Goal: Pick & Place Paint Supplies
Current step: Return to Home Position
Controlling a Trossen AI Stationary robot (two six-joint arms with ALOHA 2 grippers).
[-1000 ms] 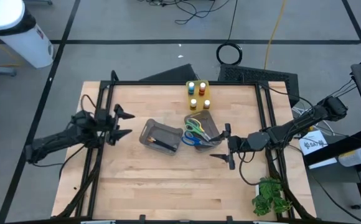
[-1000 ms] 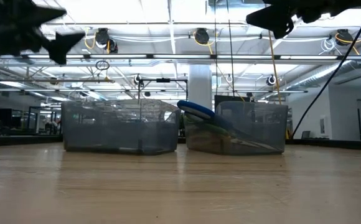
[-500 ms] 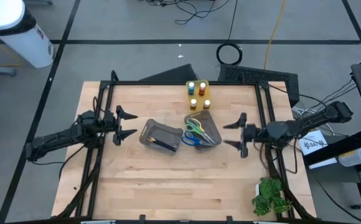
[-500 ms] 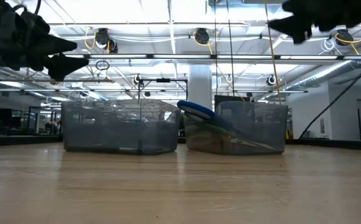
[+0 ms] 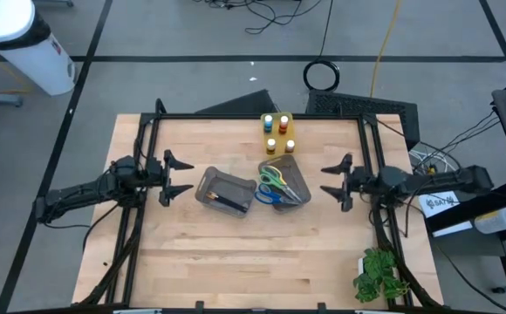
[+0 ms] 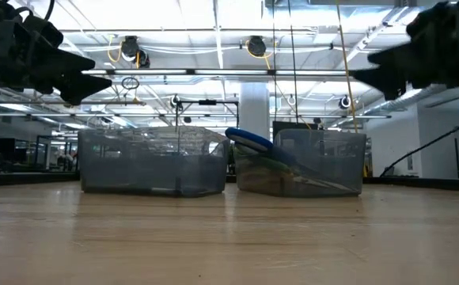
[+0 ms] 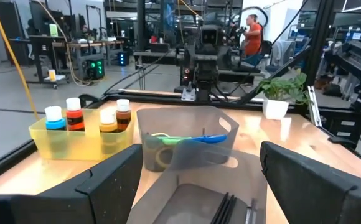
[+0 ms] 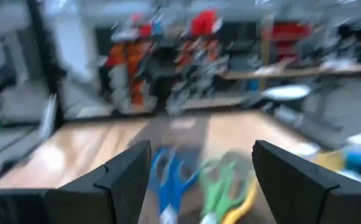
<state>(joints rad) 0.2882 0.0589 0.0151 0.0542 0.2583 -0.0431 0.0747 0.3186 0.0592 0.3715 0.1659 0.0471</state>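
- The left gripper (image 5: 188, 174) hangs over the left part of the pale wooden table (image 5: 235, 253). Its two dark fingers are spread wide with nothing between them, and they point toward the bins in the middle.
- The right gripper (image 5: 323, 179) hangs over the right part of the table, facing the left one. Its fingers are also parted and empty, near the scissors bin but not touching it.
- Between the two grippers, two clear grey plastic bins sit side by side.
- The left grey bin (image 5: 209, 185) holds the thin dark brushes (image 5: 229, 201), which lie flat on its floor.
- The right grey bin (image 5: 298, 181) holds all three scissors, overlapping each other:
  - the green-handled scissors (image 5: 274, 175)
  - the yellow-handled scissors (image 8: 246, 198), blurred in the right wrist view
  - the blue-handled scissors (image 5: 265, 195)
- From table height, a blue handle leans up over that bin's rim.
- Behind the grey bins, near the far edge of the table, stands a small yellow plastic bin (image 7: 62, 143).
- Four small round paint bottles stand upright inside it:
  - the blue paint bottle (image 7: 54, 117) and the orange-red paint bottle (image 7: 74, 113) together
  - the yellow-orange paint bottle (image 7: 108, 119) and the brown paint bottle (image 7: 123, 114) together
- A leafy green plant sprig (image 5: 377, 275) sits at the table's near right corner, well apart from the bins.
- Far back in the room, a person in an orange top (image 7: 253, 34) is standing among the benches.
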